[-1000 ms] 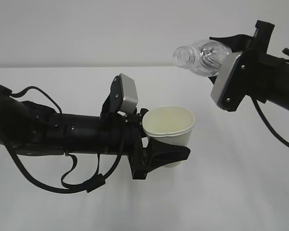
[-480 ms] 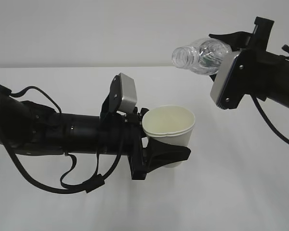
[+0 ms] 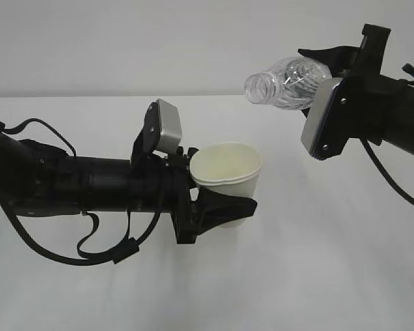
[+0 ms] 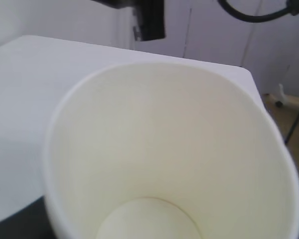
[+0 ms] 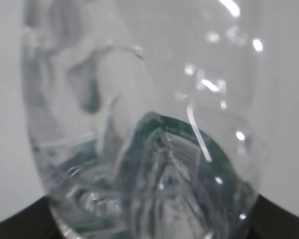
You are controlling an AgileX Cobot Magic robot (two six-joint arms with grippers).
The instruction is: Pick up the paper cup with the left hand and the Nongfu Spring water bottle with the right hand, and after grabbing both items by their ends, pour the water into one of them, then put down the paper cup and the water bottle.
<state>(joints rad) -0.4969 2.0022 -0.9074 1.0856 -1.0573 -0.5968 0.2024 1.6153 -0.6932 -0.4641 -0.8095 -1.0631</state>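
The left gripper [image 3: 217, 207], clasping the paper cup [image 3: 228, 176], has drawn back toward the tabletop's left edge, away from the tilted Nongfu Spring water bottle [image 3: 286, 83] clamped in the right gripper [image 3: 331, 62].

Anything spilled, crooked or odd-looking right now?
No spill visible. The clear ribbed plastic bottle lies tipped on its side, uncapped, its mouth up and right of the white paper cup, not above it. No stream shows.

L gripper [image 3: 224, 200], R gripper [image 3: 331, 58]: both clamped.
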